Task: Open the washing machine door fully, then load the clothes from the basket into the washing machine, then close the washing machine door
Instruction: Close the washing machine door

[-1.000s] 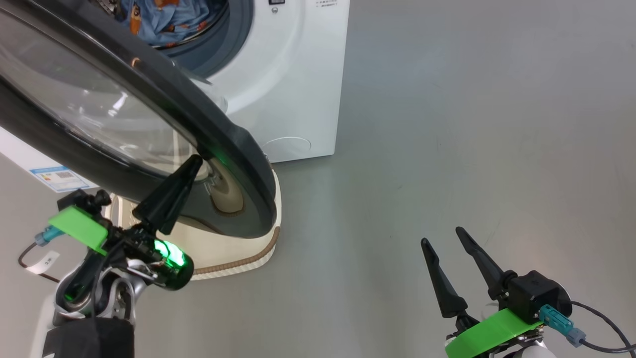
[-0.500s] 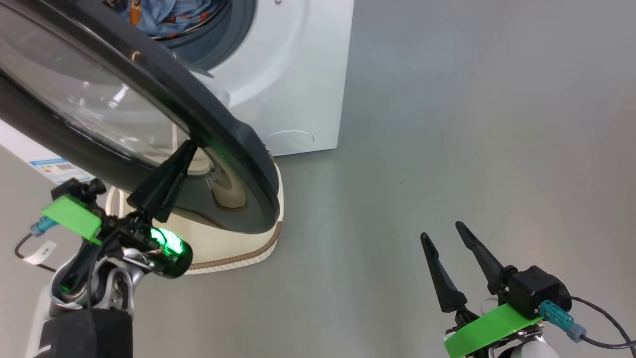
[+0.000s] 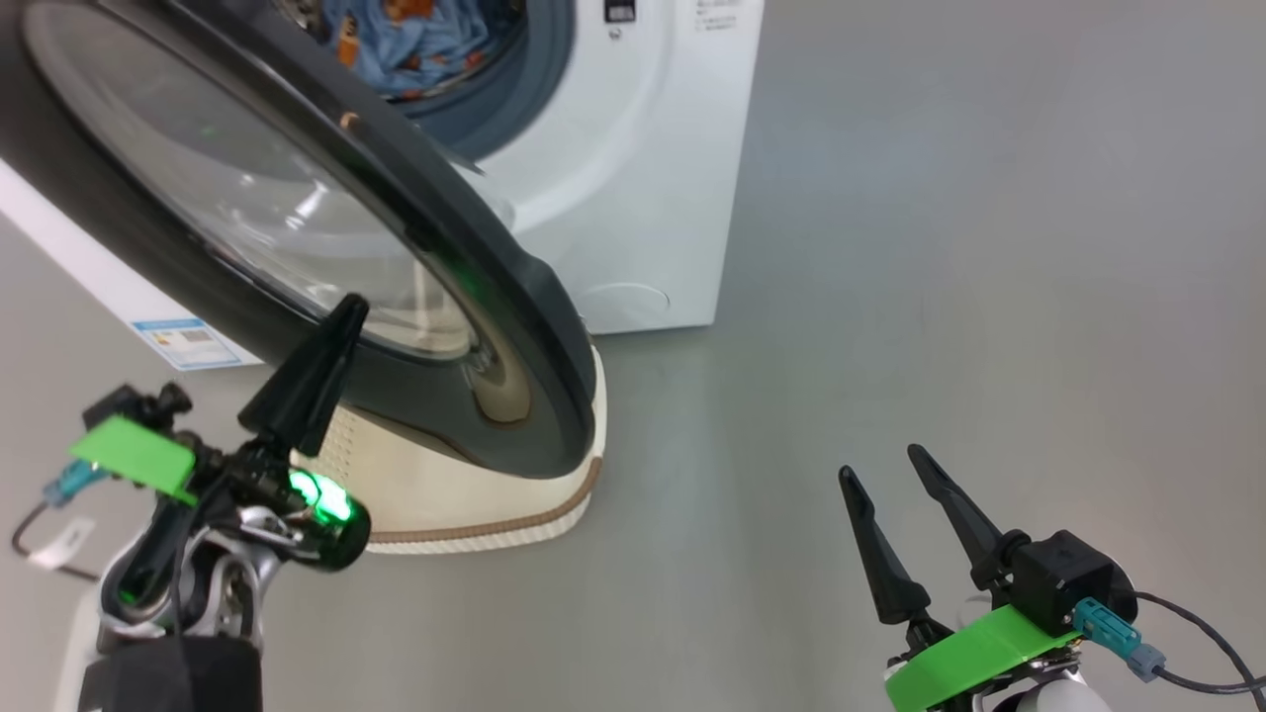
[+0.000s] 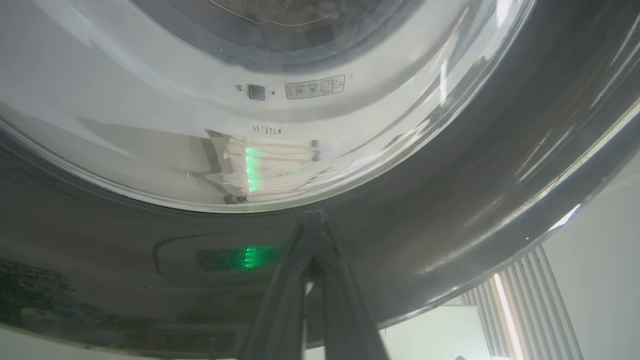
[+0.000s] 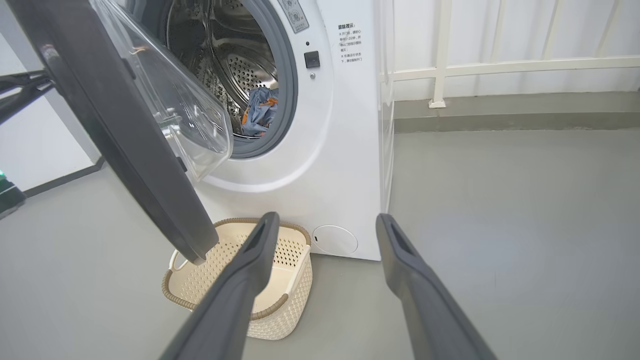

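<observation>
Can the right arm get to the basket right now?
Probably yes: the right gripper is open, bare floor lies between it and the basket, though the washing machine door overhangs part of it.

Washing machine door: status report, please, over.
Status: left gripper shut, against outer face of washing machine door; right gripper open, empty. Door part open, clothes in drum. Below door edge, basket on floor.

Bright, even light bathed the floor (image 3: 940, 247), green glow and white glare streaked the washing machine door (image 4: 450, 210), and wrist-view edges bowed.
</observation>
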{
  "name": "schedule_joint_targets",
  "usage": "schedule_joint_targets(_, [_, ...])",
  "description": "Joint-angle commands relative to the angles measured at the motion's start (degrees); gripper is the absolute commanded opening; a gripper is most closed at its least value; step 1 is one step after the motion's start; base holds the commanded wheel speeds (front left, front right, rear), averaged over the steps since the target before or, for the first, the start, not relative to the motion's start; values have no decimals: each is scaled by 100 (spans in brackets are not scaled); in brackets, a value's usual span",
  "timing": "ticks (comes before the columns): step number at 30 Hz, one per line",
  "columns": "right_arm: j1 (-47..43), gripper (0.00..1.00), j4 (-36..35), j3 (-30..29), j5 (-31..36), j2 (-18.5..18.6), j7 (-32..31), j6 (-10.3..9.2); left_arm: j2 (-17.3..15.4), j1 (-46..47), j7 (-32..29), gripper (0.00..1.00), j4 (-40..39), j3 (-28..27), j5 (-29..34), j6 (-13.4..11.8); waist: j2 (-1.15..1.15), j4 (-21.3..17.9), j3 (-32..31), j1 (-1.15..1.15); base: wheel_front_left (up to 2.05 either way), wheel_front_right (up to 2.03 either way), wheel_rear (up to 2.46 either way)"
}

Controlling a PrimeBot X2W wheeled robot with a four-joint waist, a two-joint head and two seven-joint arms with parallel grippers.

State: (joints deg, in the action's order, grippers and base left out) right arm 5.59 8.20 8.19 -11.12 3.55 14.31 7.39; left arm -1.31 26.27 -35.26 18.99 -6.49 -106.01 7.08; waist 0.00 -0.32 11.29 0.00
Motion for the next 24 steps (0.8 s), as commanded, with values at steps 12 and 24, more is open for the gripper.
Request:
schedule_joint_targets(12, [-66, 100, -55, 218, -165, -53, 69, 10, -157, -552, 616, 100, -241, -282, 61, 40, 0, 311, -538, 0, 0, 0, 0])
schedule_joint_targets(24, [-104, 100, -95, 256, -188, -62, 69, 10, -157, -883, 1864, 100, -597, -534, 1054, 40, 0, 408, -638, 0, 0, 0, 0])
